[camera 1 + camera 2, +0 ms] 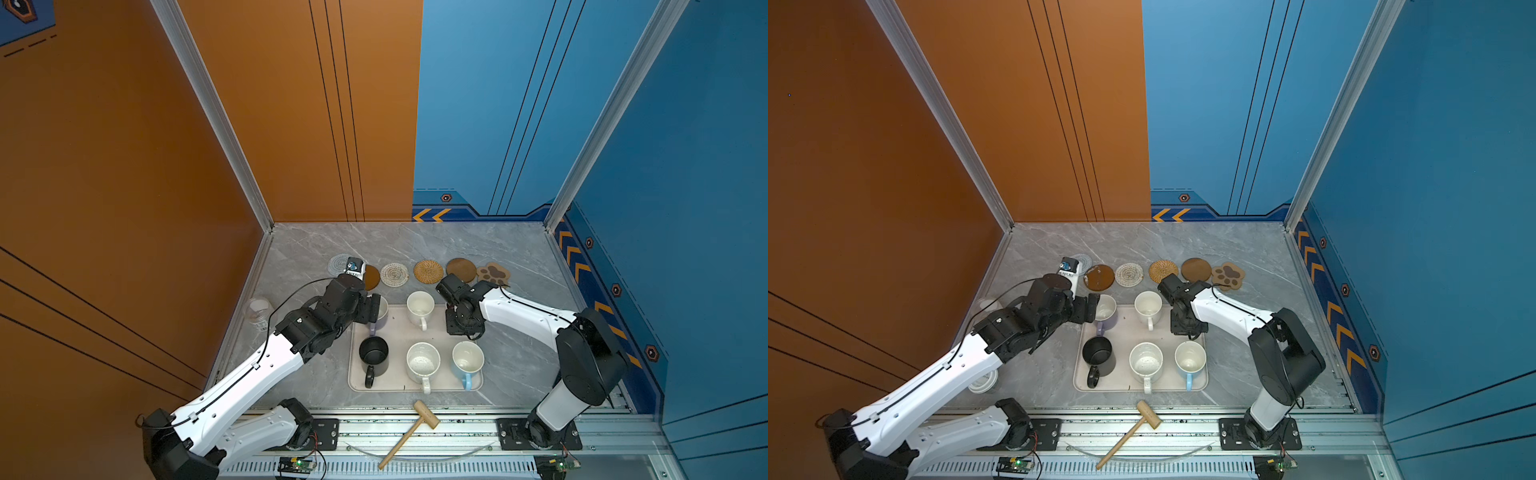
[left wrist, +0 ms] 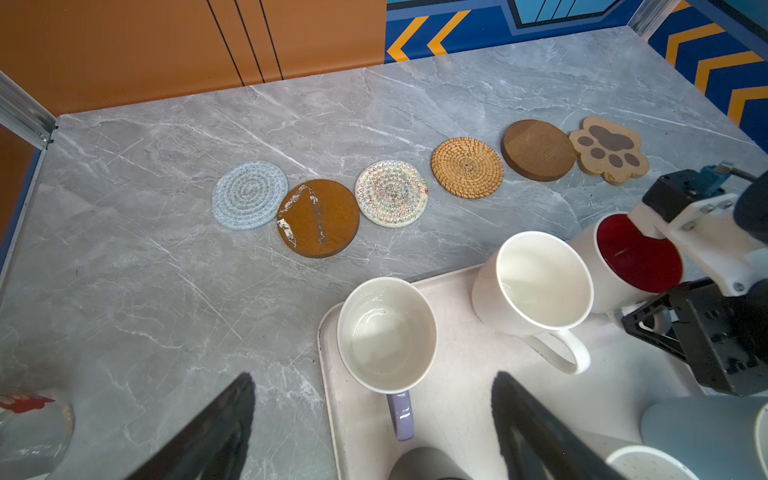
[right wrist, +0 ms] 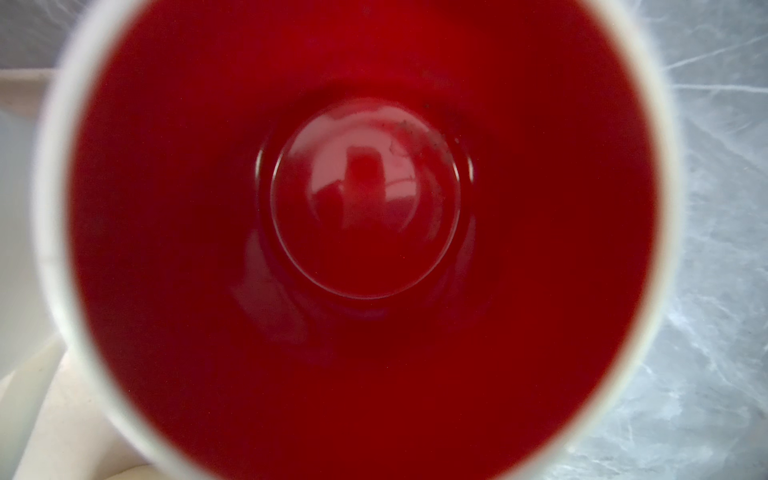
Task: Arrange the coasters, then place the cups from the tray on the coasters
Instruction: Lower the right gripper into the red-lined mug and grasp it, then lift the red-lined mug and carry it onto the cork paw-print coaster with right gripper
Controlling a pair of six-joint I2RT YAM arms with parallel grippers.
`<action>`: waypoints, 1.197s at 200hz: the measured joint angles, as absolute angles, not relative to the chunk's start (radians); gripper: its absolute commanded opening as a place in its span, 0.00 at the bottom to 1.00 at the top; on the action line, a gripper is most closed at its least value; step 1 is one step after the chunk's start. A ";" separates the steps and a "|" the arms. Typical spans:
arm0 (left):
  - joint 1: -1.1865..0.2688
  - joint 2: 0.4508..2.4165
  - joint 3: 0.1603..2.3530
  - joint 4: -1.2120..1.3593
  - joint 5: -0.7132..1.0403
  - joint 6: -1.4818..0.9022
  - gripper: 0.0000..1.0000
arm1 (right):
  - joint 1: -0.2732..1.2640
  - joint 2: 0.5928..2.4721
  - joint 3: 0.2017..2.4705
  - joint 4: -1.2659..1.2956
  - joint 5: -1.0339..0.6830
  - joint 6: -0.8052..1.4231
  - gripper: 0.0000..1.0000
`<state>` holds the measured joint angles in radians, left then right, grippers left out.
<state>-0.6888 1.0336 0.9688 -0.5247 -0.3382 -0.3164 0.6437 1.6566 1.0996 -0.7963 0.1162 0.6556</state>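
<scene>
- Grey marble table point(image 1: 519, 332), in both top views: the tray point(image 1: 400, 334) lies at the middle front. Behind it, 6 coasters lie flat in 1 row: pale woven coaster point(image 1: 337, 262), scuffed brown coaster point(image 1: 372, 277), patterned woven coaster point(image 1: 394, 274), rattan coaster point(image 1: 428, 271), dark brown coaster point(image 1: 461, 270), paw coaster point(image 1: 493, 274).
- Same views: 5 cups show upright on the tray. The lavender mug point(image 1: 381, 312) and cream mug point(image 1: 420, 305) are at the back; the black mug point(image 1: 374, 355), speckled mug point(image 1: 423, 362) and light blue mug point(image 1: 468, 359) are at the front. The left gripper point(image 1: 376, 309) hangs over the lavender mug. The right gripper point(image 1: 462, 326) points down over the tray's back right corner.
- A glass jar point(image 1: 258, 311) stands left of the tray, and a wooden mallet point(image 1: 427, 414) lies on the front rail.
- Left wrist view: I see the left gripper's 2 fingers point(image 2: 224, 424) spread wide, holding nothing, with the lavender mug's handle between them. The red-inside mug point(image 2: 636, 257) stands beside the cream mug, and the right gripper is at its handle side. Whether its fingers pinch the handle, I cannot tell.
- Right wrist view: the glossy red inside of this mug fills the frame, seen straight from above. The tray shows on 1 side and marble on the other.
</scene>
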 measured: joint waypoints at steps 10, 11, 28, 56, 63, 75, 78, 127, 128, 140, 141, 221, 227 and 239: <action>-0.689 1.033 0.969 -0.525 -0.338 -0.317 0.90 | 0.645 1.651 1.093 -0.791 0.121 0.656 0.00; -0.689 1.033 0.969 -0.525 -0.338 -0.317 0.90 | 0.645 1.650 1.092 -0.791 0.122 0.656 0.00; -0.689 1.033 0.969 -0.525 -0.338 -0.320 0.90 | 0.647 1.632 1.074 -0.782 0.138 0.656 0.00; -0.689 1.032 0.969 -0.525 -0.340 -0.323 0.90 | 0.647 1.570 1.059 -0.776 0.165 0.656 0.00; -0.689 1.032 0.969 -0.525 -0.341 -0.323 0.90 | 0.647 1.550 1.059 -0.775 0.171 0.656 0.00; -0.689 1.032 0.969 -0.525 -0.341 -0.323 0.90 | 0.643 1.516 1.059 -0.772 0.180 0.656 0.00; -0.689 1.032 0.969 -0.525 -0.341 -0.323 0.90 | 0.641 1.507 1.059 -0.770 0.181 0.656 0.00; -0.689 1.032 0.969 -0.525 -0.341 -0.324 0.90 | 0.585 1.452 1.059 -0.762 0.172 0.651 0.00; -0.689 1.032 0.969 -0.525 -0.341 -0.324 0.90 | 0.583 1.452 1.059 -0.762 0.171 0.651 0.00; -0.689 1.032 0.969 -0.525 -0.341 -0.324 0.90 | 0.547 1.451 1.061 -0.763 0.160 0.644 0.00; -0.689 1.032 0.969 -0.525 -0.341 -0.324 0.90 | 0.545 1.451 1.062 -0.763 0.160 0.643 0.00; -0.689 1.057 0.969 -0.513 -0.345 -0.327 0.90 | 0.291 1.607 1.272 -0.755 0.127 0.540 0.00; -0.689 1.061 0.969 -0.512 -0.346 -0.327 0.90 | 0.274 1.631 1.285 -0.754 0.127 0.531 0.00; -0.689 1.069 0.969 -0.509 -0.352 -0.327 0.90 | 0.246 1.673 1.306 -0.754 0.126 0.517 0.00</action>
<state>-0.6888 1.0695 0.9688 -0.5087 -0.3515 -0.3275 0.2462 1.6730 1.3056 -0.7544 0.1261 0.5167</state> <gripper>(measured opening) 0.898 0.135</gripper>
